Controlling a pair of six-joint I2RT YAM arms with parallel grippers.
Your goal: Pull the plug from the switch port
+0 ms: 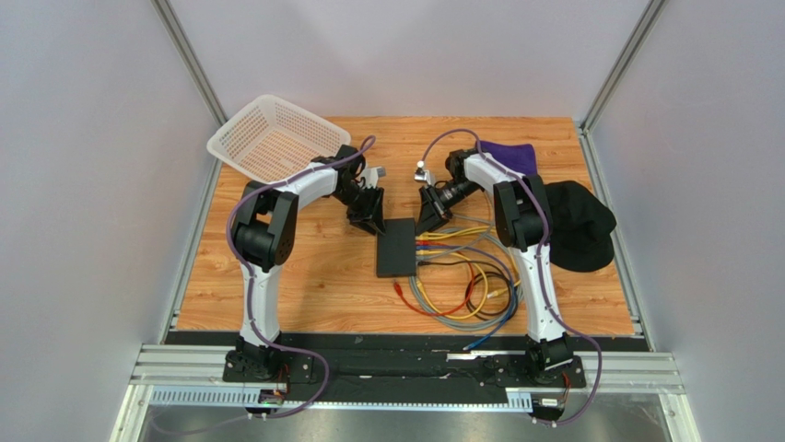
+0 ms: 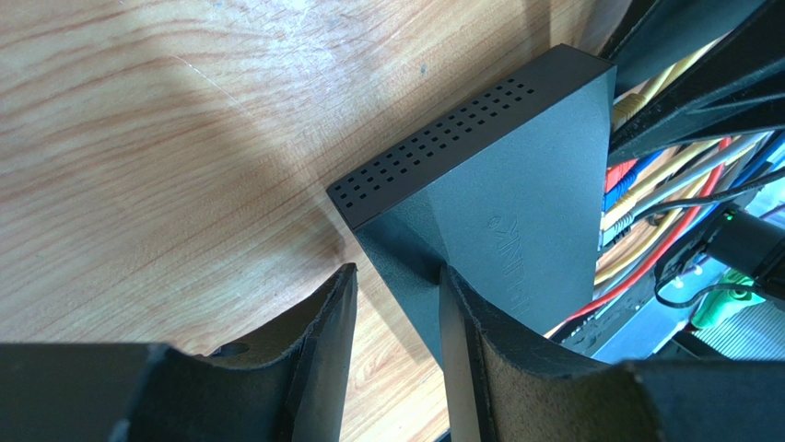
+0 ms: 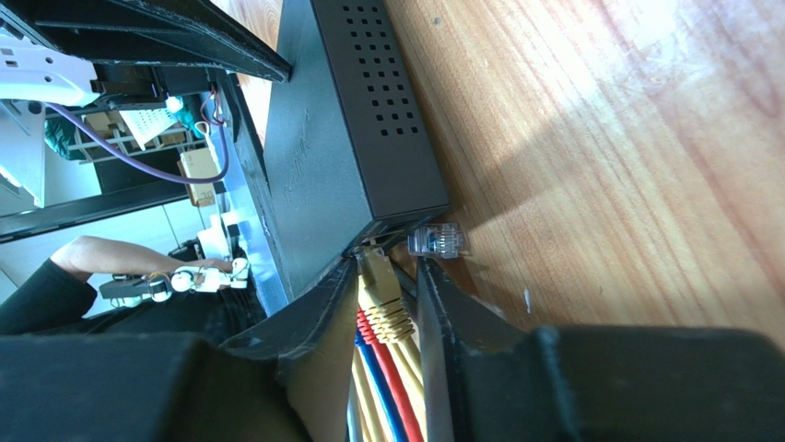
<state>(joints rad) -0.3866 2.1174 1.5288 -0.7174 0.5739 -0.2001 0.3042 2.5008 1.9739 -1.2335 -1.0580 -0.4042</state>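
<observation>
The flat black switch (image 1: 396, 250) lies mid-table with its sockets facing right, where several coloured cables leave it. My left gripper (image 1: 368, 218) is at its far left corner. In the left wrist view the gripper (image 2: 396, 273) is open and straddles the corner of the switch (image 2: 516, 184), with one finger (image 2: 461, 322) lying against the top and wood showing beside the other. My right gripper (image 1: 429, 216) is at the far right corner. In the right wrist view the gripper (image 3: 387, 274) is closing round a yellow plug (image 3: 380, 285) seated in the end port of the switch (image 3: 322, 157).
A clear plug (image 3: 437, 241) lies on the wood beside the switch corner, outside my right finger. Looped cables (image 1: 461, 287) spread near and right of the switch. A white basket (image 1: 272, 138) sits far left, a purple cloth (image 1: 509, 155) and a black cap (image 1: 576, 226) to the right.
</observation>
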